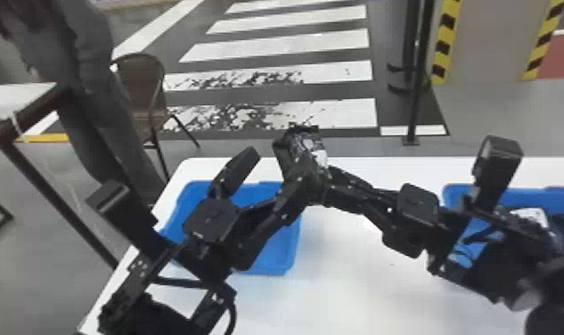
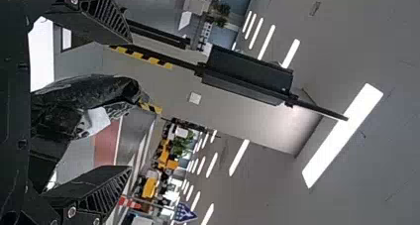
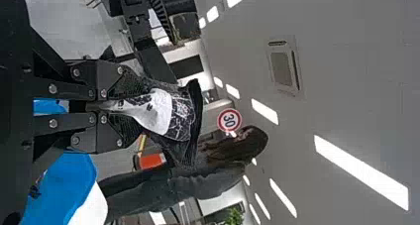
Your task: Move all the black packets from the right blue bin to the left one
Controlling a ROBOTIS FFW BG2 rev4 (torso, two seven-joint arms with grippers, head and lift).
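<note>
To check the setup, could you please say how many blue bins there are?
2: the left bin and the right bin, both on the table, each partly hidden.

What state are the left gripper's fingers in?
Open: in the left wrist view, the left gripper has its fingers wide apart, with the black packet, pinched by the right gripper, showing in the gap.

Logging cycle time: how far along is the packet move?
Done: none confirmed; the visible part of the left bin is bare, arms hide the rest. In hand: one black packet, clamped by the right gripper, between the open left gripper's fingers. Left: that packet, plus seemingly more in the right bin.
</note>
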